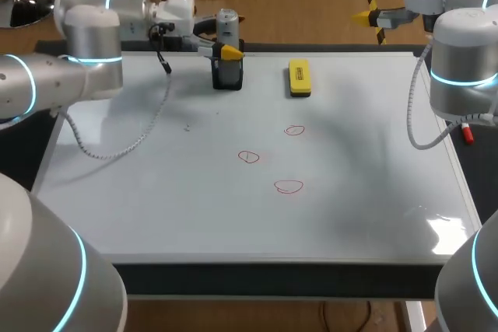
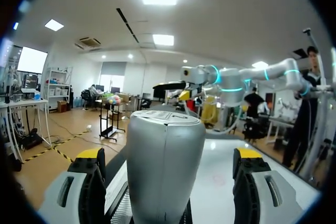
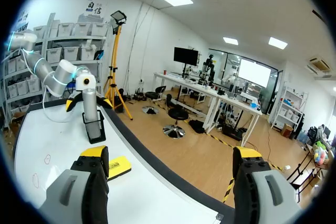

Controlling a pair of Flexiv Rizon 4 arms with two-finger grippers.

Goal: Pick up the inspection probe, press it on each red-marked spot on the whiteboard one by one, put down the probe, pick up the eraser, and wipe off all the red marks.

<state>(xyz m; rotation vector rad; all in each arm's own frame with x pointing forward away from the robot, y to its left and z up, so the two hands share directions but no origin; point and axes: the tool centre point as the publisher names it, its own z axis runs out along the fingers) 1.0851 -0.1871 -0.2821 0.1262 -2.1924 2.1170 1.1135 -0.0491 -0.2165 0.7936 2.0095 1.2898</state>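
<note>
- Far left: left arm [image 1: 93,52], in from the left side and stretched along the far edge of the whiteboard [image 1: 156,192], a coiled cable hanging from it down onto the board.
- At its end: left claw [image 1: 226,52] [image 2: 169,156], spread around the top of the inspection probe [image 1: 226,25] [image 2: 165,129], one yellow-tipped finger on either side. In the left wrist view, a gap between each finger and the silver body, so nothing pinched.
- Probe itself: a silver cylinder, upright in a black holder [image 1: 227,75] on the far part of the whiteboard, left of centre. Also seen from the right wrist view [image 3: 90,103], standing in the holder [image 3: 95,127].
- Nearer, around the middle of the board: three red marks [image 1: 248,157], small hand-drawn loops. One to the left, one nearest [image 1: 289,186], one farther and to the right [image 1: 293,130], all well apart from probe and eraser.
- Right of the holder, near the far edge: yellow eraser [image 1: 299,77] [image 3: 118,167], flat on the board, long side running near to far.
- Farther right, above and beyond the far edge: right claw [image 1: 362,15] [image 3: 170,156], fingers spread wide, nothing between them, eraser and probe ahead of it.
- Right side: right arm [image 1: 463,68], over the right edge of the whiteboard.
- Just under it, on the dark strip of the bench [image 1: 272,277] beside the board: a small red-tipped item [image 1: 467,134].
</note>
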